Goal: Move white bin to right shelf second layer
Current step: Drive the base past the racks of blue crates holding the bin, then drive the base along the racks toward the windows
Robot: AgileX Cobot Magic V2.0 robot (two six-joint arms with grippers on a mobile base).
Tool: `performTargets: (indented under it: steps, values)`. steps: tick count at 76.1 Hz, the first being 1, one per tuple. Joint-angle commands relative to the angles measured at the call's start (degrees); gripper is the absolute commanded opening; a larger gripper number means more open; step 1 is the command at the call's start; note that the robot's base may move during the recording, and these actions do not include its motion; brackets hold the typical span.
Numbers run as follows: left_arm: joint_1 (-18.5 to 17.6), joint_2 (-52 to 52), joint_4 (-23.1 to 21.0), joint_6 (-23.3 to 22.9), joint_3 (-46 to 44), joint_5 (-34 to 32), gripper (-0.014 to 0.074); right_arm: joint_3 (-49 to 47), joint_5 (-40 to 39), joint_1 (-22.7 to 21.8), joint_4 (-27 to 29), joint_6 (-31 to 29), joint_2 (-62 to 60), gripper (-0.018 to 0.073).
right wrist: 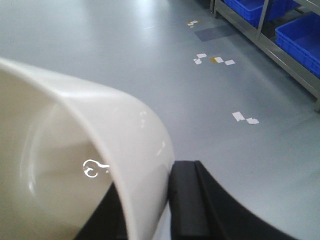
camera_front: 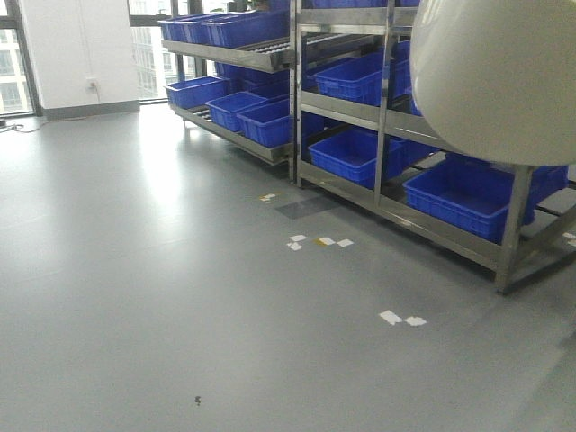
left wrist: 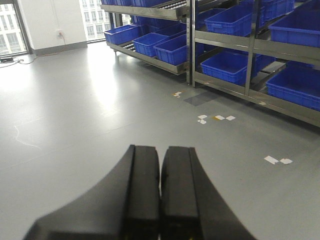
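The white bin [camera_front: 490, 76] hangs in the air at the top right of the front view, a glossy cream tub in front of the near rack. In the right wrist view my right gripper [right wrist: 154, 175] is shut on the white bin [right wrist: 75, 150], with one finger inside the wall and the other finger [right wrist: 187, 200] outside it. My left gripper [left wrist: 161, 150] is shut with nothing in it, pointing out over the grey floor. The right shelf second layer [camera_front: 346, 108] is the steel tier above the lowest one, and blue crates sit on it. The bin hides its right part.
Two steel racks stand along the right, loaded with several blue crates [camera_front: 355, 153] [left wrist: 227, 65]. The nearest rack leg [camera_front: 511, 225] stands on the floor below the bin. White tape marks [camera_front: 402, 319] dot the grey floor [camera_front: 162, 270]. Windows and a white wall [camera_front: 76, 49] lie at the back left.
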Motion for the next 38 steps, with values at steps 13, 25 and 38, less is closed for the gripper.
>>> performTargets:
  steps: [13,25,38]
  values:
    - [-0.3,-0.8,0.0,-0.3,2.1,-5.0,0.0085,-1.8,-5.9,-0.4,-0.6,0.0,-0.4,0.0055]
    - [-0.3,-0.8,0.0,-0.3,2.1,-5.0,0.0085,-1.8,-5.9,-0.4,-0.6,0.0,-0.4,0.0055]
    - [-0.3,-0.8,0.0,-0.3,2.1,-5.0,0.0085,-1.8,-5.9,-0.4,-0.6,0.0,-0.4,0.0055]
